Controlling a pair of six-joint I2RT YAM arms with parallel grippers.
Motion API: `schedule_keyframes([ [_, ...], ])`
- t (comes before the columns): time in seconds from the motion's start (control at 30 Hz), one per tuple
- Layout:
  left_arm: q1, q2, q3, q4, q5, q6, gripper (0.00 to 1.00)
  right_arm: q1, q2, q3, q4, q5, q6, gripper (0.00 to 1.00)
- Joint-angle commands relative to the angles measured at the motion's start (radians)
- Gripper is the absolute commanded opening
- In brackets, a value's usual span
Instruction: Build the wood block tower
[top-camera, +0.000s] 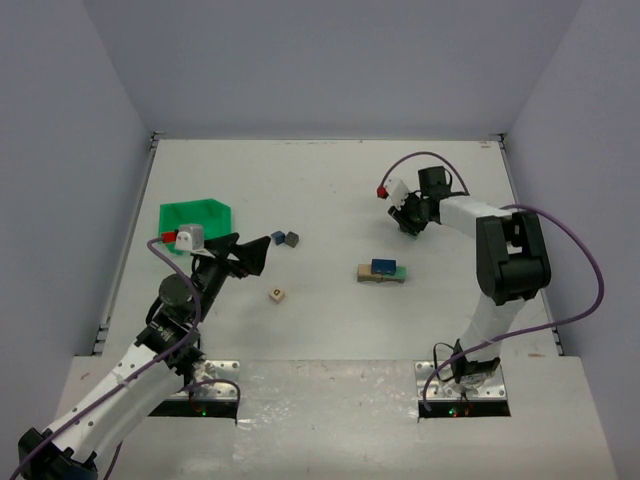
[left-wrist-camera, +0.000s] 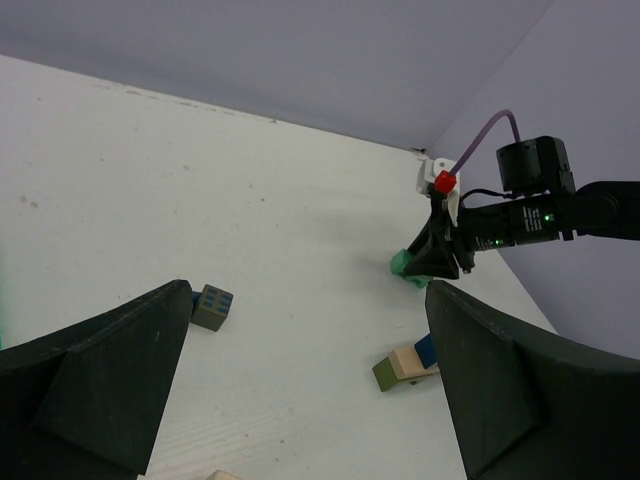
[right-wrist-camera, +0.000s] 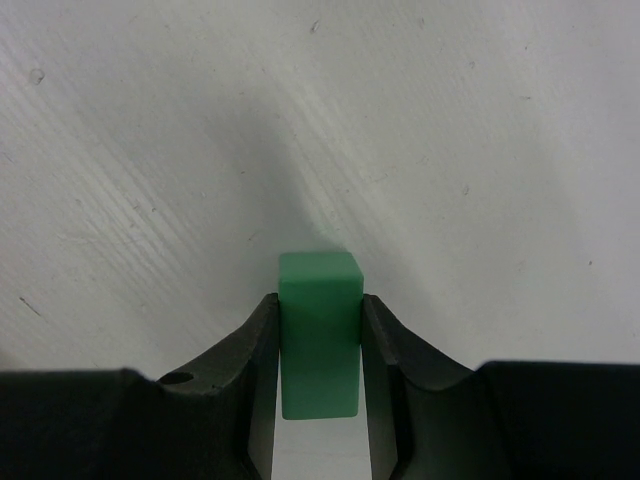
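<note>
Right gripper (right-wrist-camera: 319, 300): clenched on a green block (right-wrist-camera: 319, 340).
Left gripper (left-wrist-camera: 310, 295): released, jaws spread wide.
Wood block tower (top-camera: 381, 271): on the table (top-camera: 330, 180), at 7 o'clock from the green block; blue piece (top-camera: 382, 265) atop a tan block and a green one side by side.

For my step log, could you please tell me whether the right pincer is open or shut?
Shut: the right pincer is closed on the green block. In the right wrist view, both fingers press against its sides.
</note>
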Motion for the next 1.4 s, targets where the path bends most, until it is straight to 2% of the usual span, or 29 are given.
schedule_keyframes([
  [0.0,-0.003,-0.011,0.014,0.041,0.002,-0.007,1.00,-0.008,-0.065,-0.009,-0.007,-0.031,0.027,0.00],
  [0.2,-0.004,-0.008,0.012,0.023,-0.028,-0.016,1.00,-0.008,-0.230,0.025,-0.193,-0.121,-0.080,0.00],
  [0.37,-0.002,0.064,0.033,0.007,-0.056,-0.037,1.00,0.023,-0.332,0.052,-0.358,-0.199,-0.186,0.00],
  [0.47,-0.003,0.130,0.046,0.012,-0.063,-0.049,1.00,0.081,-0.417,0.035,-0.431,-0.198,-0.239,0.00],
  [0.63,-0.004,0.163,0.049,0.040,-0.040,-0.049,1.00,0.208,-0.453,0.057,-0.571,-0.171,-0.230,0.00],
  [0.93,-0.002,0.120,0.035,0.013,-0.052,-0.033,1.00,0.321,-0.463,0.045,-0.591,-0.134,-0.196,0.00],
  [1.37,-0.004,0.100,0.032,0.000,-0.054,-0.026,1.00,0.354,-0.415,0.021,-0.528,-0.092,-0.146,0.02],
])
